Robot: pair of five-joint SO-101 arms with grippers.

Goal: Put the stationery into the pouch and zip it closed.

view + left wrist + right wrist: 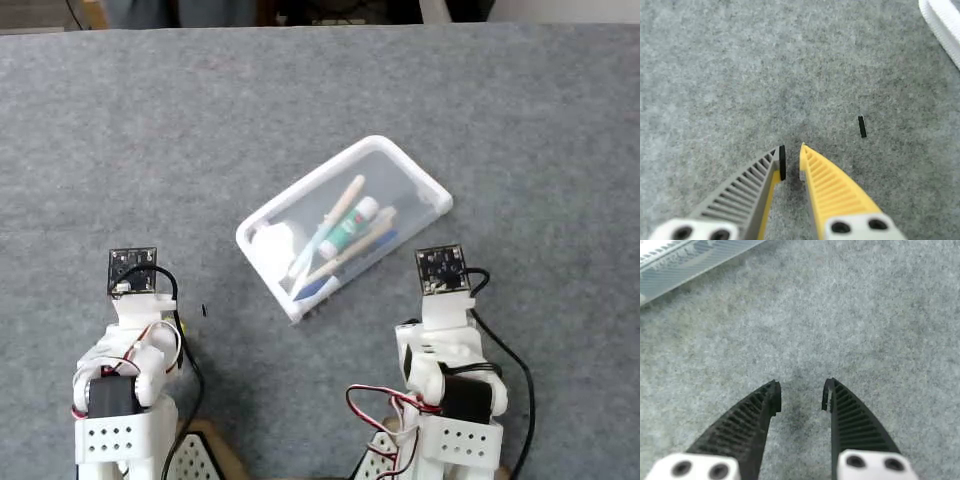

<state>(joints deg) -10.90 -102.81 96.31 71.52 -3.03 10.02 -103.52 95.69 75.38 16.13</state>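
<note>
A clear, white-edged pouch (345,225) lies slanted in the middle of the grey table. Inside it are several pens and pencils, a glue stick (352,226) and a white lump (277,242). The left arm (130,340) stands at the near left, well short of the pouch. Its gripper (791,161), with one grey and one yellow finger, hangs slightly open over bare felt and holds nothing. The pouch's white edge (942,25) lies far off from it. The right arm (445,350) stands at the near right. Its black gripper (801,392) is open and empty, with the pouch's edge (685,262) ahead.
A small black sliver (862,126) lies on the felt (150,150) between the left gripper and the pouch, also visible in the high view as a black sliver (204,310). The table's far edge (320,28) runs along the back.
</note>
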